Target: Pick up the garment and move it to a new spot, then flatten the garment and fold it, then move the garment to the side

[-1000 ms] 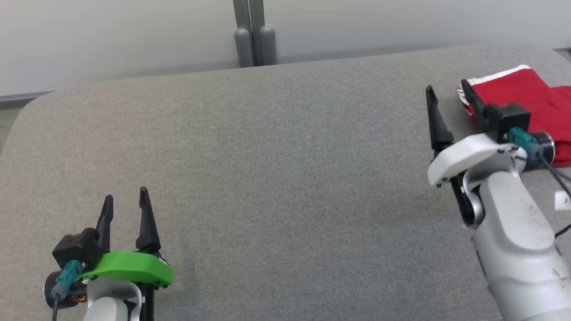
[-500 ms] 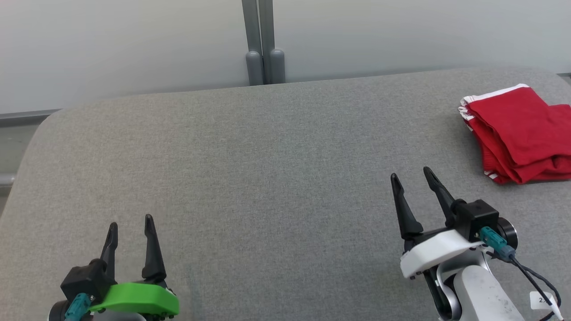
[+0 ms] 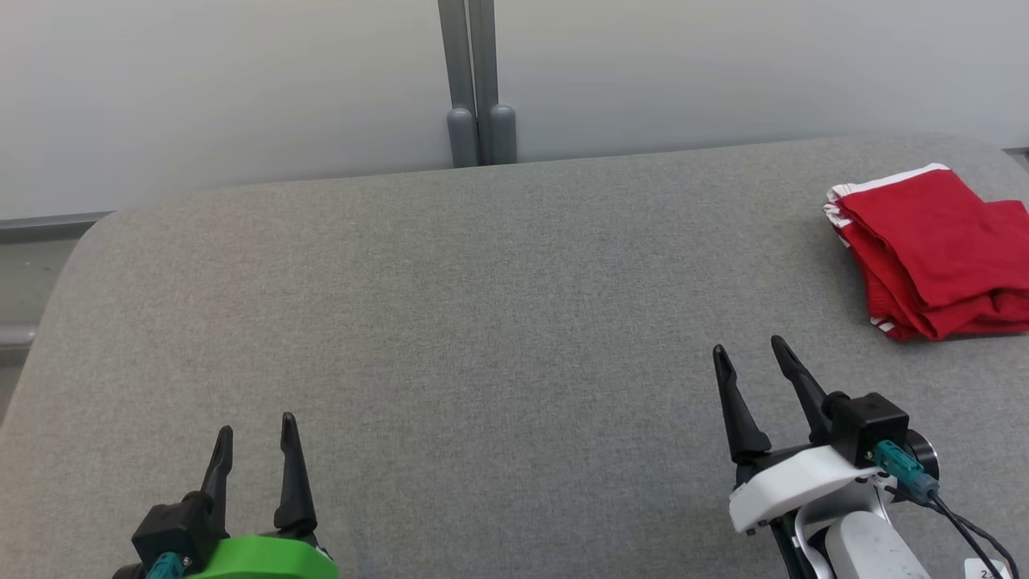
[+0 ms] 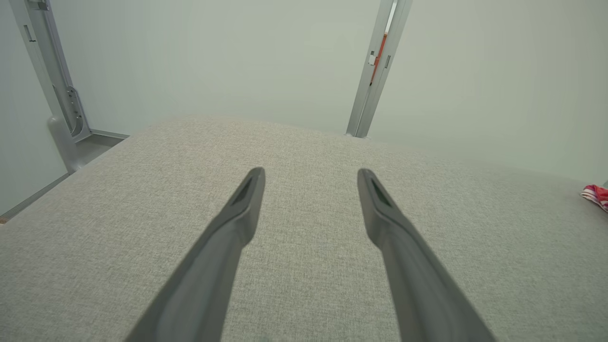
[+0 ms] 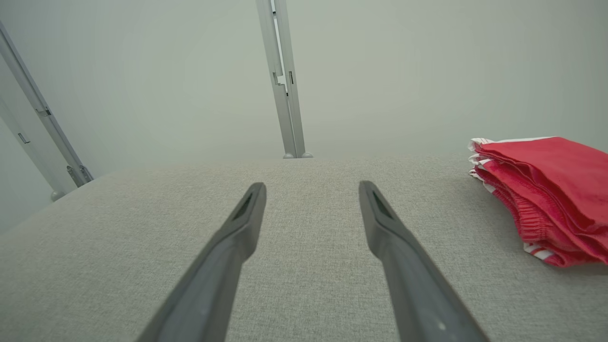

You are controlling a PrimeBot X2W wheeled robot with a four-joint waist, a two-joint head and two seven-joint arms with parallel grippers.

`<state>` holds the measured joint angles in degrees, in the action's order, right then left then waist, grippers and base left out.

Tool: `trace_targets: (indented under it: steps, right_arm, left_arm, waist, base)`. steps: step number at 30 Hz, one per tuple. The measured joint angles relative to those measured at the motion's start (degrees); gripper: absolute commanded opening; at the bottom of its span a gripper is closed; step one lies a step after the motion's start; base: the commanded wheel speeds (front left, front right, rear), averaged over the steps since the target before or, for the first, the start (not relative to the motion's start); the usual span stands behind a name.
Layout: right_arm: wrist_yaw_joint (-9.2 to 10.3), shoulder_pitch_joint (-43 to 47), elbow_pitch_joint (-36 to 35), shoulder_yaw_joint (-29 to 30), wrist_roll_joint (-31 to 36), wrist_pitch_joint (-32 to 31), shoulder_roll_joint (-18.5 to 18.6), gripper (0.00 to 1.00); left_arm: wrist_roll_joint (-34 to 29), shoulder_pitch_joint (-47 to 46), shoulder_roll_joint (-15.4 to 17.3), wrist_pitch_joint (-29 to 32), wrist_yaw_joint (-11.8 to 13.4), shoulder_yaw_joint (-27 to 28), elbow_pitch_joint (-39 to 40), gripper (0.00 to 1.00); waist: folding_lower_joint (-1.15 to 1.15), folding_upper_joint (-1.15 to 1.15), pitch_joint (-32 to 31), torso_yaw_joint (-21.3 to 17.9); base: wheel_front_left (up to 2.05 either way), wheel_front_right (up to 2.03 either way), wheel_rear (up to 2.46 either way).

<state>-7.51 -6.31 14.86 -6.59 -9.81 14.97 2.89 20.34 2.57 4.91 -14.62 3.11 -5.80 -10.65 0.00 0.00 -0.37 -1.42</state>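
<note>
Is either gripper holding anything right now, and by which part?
Nothing is held. The left gripper and right gripper both have open, empty jaws; the folded red garment lies apart from them.

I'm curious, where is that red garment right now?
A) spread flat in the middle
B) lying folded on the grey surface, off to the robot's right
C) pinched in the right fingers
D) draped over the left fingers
B: the folded red garment lies on the grey surface at the robot's right, clear of the open right gripper.
</note>
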Motion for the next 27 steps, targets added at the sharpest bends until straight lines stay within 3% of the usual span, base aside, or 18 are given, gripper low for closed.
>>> trace_targets:
  steps: [1,8,27]
  right_arm:
    - [-0.01,0.06,0.05,0.00,-0.04,0.00,0.00,0.00]
    - [-0.01,2.38,2.44,-0.03,-1.53,-0.40,-0.10,0.00]
    - [-0.01,2.37,1.90,2.20,-22.15,-4.82,0.38,0.00]
  left_arm:
    - [0.00,0.08,0.05,0.00,-0.09,-0.10,-0.07,0.00]
    - [1.52,0.71,-0.65,0.54,-0.15,-0.01,-2.97,0.00]
    - [18.78,-0.47,-0.91,5.56,-2.68,2.87,-3.13,0.00]
  waist:
    - [0.00,0.00,-0.08,0.06]
    - [0.00,0.00,-0.10,0.09]
    - [0.00,0.00,0.01,0.30]
  base:
    - [0.00,0.00,0.00]
    - [0.00,0.00,0.00]
    - [0.00,0.00,0.00]
